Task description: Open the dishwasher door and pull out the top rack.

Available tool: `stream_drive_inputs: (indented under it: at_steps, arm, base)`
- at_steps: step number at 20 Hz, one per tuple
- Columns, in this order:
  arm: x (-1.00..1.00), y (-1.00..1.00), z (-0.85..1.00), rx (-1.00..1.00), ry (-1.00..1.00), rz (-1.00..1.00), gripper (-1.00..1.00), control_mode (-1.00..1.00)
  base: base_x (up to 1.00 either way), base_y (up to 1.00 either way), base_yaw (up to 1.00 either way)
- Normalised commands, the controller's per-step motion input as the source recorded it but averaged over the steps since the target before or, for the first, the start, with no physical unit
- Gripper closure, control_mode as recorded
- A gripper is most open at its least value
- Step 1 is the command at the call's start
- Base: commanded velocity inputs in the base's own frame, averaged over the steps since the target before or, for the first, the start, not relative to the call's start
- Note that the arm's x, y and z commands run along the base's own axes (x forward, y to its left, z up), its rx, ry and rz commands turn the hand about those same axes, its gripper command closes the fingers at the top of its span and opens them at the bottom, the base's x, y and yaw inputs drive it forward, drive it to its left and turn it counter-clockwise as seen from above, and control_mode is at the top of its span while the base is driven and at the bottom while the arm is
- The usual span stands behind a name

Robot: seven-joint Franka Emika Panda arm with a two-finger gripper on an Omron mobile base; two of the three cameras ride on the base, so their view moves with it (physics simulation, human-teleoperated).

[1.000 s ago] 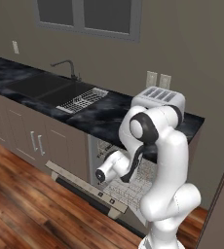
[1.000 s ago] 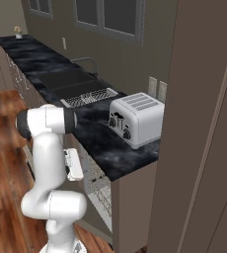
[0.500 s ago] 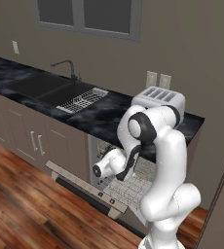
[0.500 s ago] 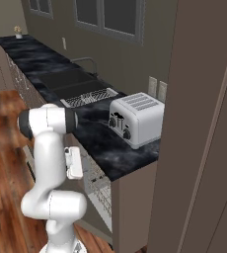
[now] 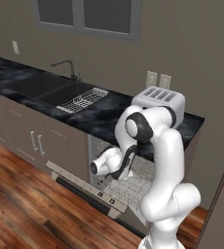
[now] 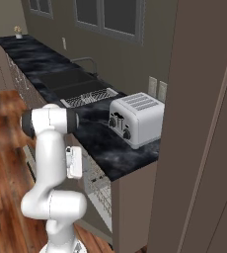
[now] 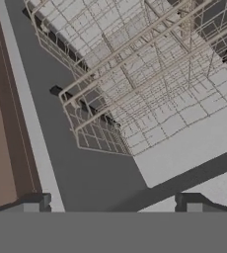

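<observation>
**Lena:** Gripper (image 7: 113, 200) first: both dark tips stand far apart at the bottom of the hand view, nothing between them, so it's spread and holding nothing. It hangs in front of the dishwasher's opening, facing the racks.

**Tom:** And the big things?

**Lena:** From the left base view the black counter (image 5: 92, 116) runs along the wall, the sink (image 5: 48, 88) set in it. Under its right end the dishwasher door (image 5: 87, 187) is already folded down, inner face up, button strip along its front edge.

**Tom:** The top rack?

**Lena:** The top rack (image 7: 135, 69) is the white-grey grid ahead of the hand, still pushed into the tub. Smaller still, the toaster (image 6: 136, 118) sits on the counter above it, the dish drainer (image 5: 82, 99) beside the sink.

**Tom:** What could spoil it?

**Lena:** I'd say closing on a thin cross-wire instead of the front rim; the tips could slip off as it pulls. Coming in crooked might also jam the fingers in the grid.
</observation>
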Motion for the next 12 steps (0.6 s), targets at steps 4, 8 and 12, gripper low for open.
stream_drive_inputs:
  at_steps: [4,8,12]
  arm:
    - [0.02,-0.02,-0.19,0.00,0.00,-0.07,-1.00,-1.00]
    - [0.11,-0.01,-0.17,-0.01,-0.05,-0.04,-1.00,-1.00]
    - [0.16,-0.05,-0.11,-0.02,-0.05,-0.01,-1.00,-1.00]
  base:
    - [0.00,0.00,0.00]
    - [0.00,0.00,0.00]
    - [0.00,0.00,0.00]
